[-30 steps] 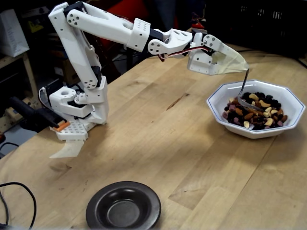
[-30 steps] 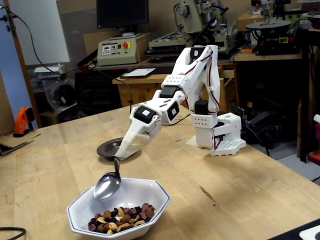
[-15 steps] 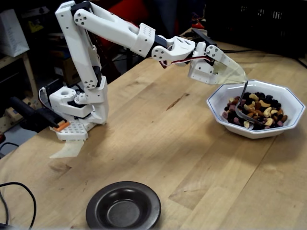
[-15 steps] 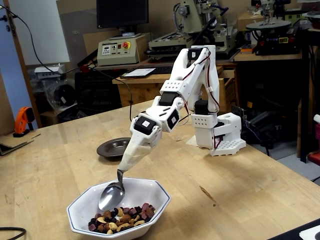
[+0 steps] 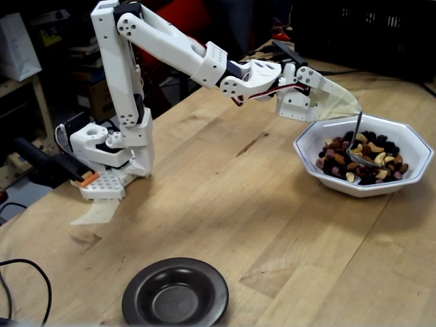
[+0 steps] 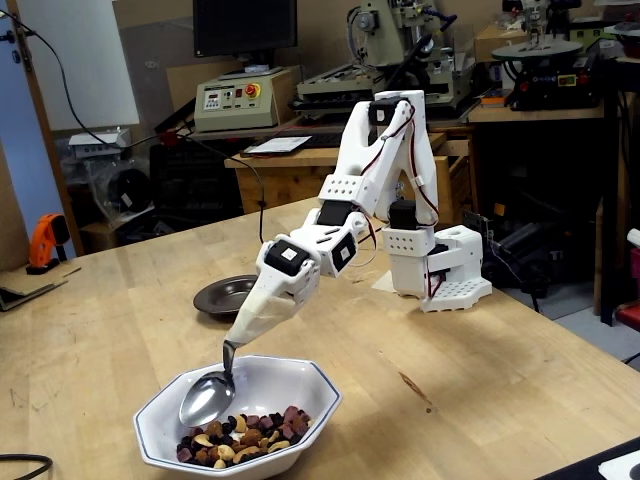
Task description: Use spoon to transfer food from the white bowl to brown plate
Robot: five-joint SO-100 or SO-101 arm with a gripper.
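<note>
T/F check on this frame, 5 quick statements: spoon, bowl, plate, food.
1. The spoon is inside the white bowl. True.
2. The dark plate already holds nuts. False: it is empty.
3. The food is a mix of pale nuts and dark pieces. True.
4. The plate touches the bowl. False: they sit well apart on the table.
5. The spoon lies loose in the bowl. False: its handle runs up into the pincer, which is wrapped in a pale cover, so the fingers cannot be seen.
</note>
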